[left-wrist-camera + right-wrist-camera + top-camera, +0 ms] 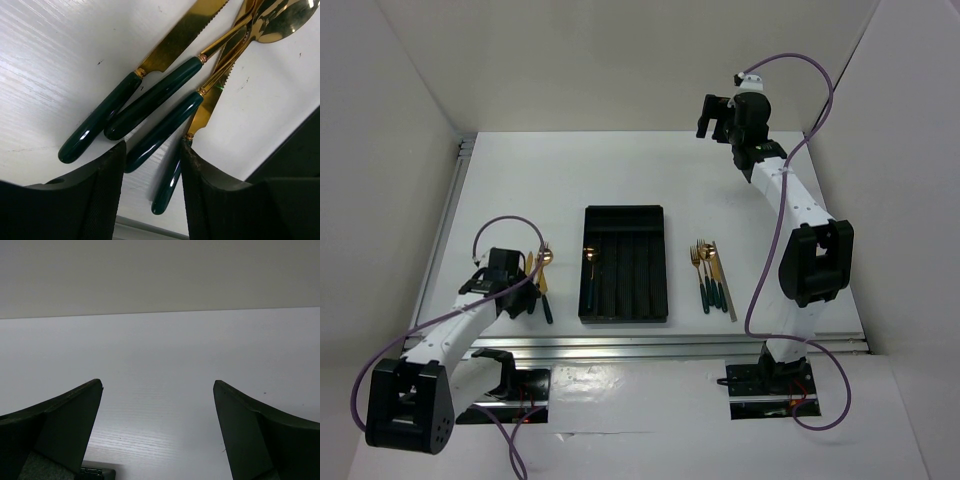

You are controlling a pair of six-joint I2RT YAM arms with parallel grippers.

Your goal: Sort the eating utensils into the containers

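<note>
Straddling the utensils [165, 125] at lower left, the left gripper [153, 152] is narrowly parted, poised to pinch one handle; the right gripper [157, 385], upper right, gapes wide — parked clear.

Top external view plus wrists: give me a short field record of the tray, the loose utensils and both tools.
tray: black, mid-table, lengthwise compartments
in tray: one spoon, leftmost compartment
left pile: knives and spoons overlapping, left of tray
right group: forks and a silver piece side by side, right of tray
left tool: open, low, straddling a green handle in the left pile
right tool: open, empty, raised at far side
</note>
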